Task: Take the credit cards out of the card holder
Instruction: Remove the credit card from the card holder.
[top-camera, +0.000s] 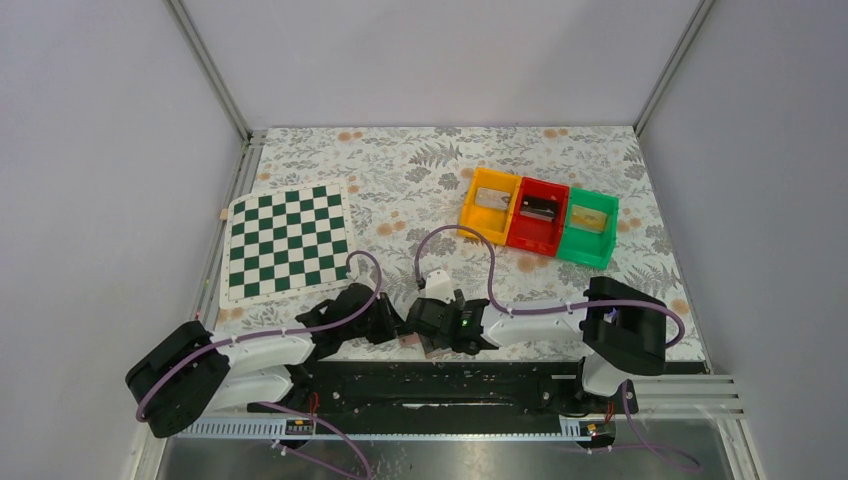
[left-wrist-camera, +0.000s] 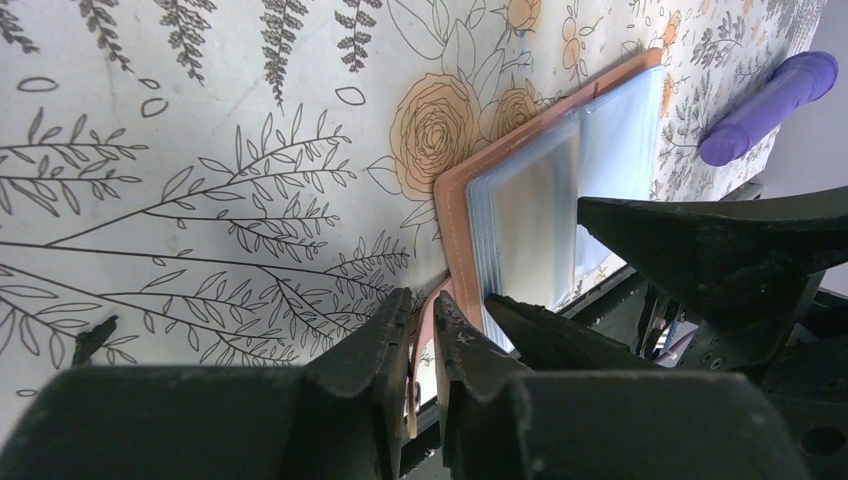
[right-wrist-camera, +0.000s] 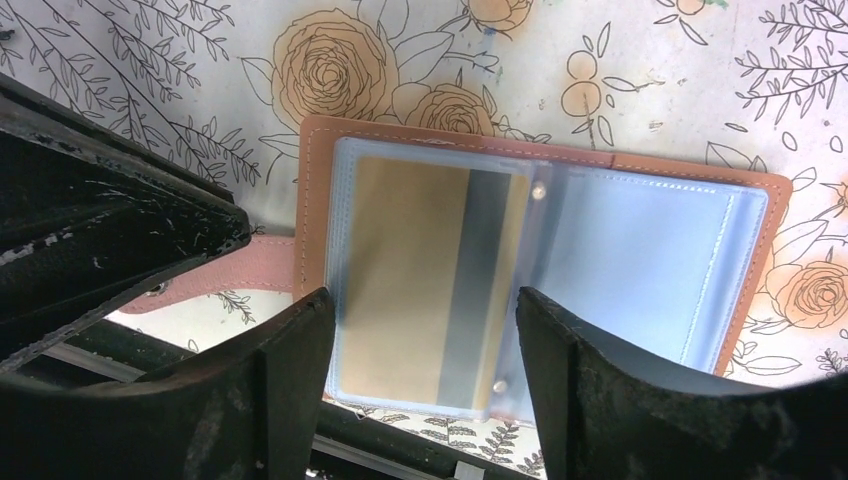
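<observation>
the left hand (left-wrist-camera: 423, 335) is pressed nearly together on the thin pink strap (right-wrist-camera: 215, 283) of the card holder (right-wrist-camera: 650, 250), which is laid open on the flowered worktop (right-wrist-camera: 650, 80) near its front edge. the right hand (right-wrist-camera: 420, 310) is spread wide, one finger on either side of a gold card (right-wrist-camera: 400, 260) tucked in a clear sleeve; no contact can be made out. the card is judged light, stiff and slick, the sleeve soft; it is best pinched by its edge at the sleeve's mouth.
</observation>
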